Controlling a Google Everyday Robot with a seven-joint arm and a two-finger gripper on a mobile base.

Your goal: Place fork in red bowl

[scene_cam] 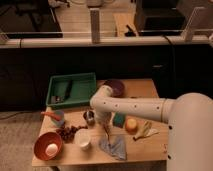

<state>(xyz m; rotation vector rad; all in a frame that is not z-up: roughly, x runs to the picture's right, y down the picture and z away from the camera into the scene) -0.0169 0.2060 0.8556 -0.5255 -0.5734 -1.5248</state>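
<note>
Wooden desk (147, 148) is pretty cluttered, so here's how we read it. The white arm (135, 106) reaches in from the right and bends straight down mid-desk, which puts the gripper (103, 121) low between the dark can (89, 117) and the teal sponge (119, 119). A thin tan sliver right under it looks like the fork (106, 131), its lower end just above the grey cloth (114, 146). We honestly can't tell whether the shut jaws are pinching it or not. Coming from straight above makes sense to us, since a flat, skinny utensil gives nothing to grab from the side. The red bowl (41, 142) sits at the front-left corner, well apart from the fork, with a white egg-shaped thing (52, 148) inside, so we'd guess the drop should aim for the bare side. The white cup (83, 140) and the grapes (67, 132) lie right between, so any carry probably needs to clear them.
</note>
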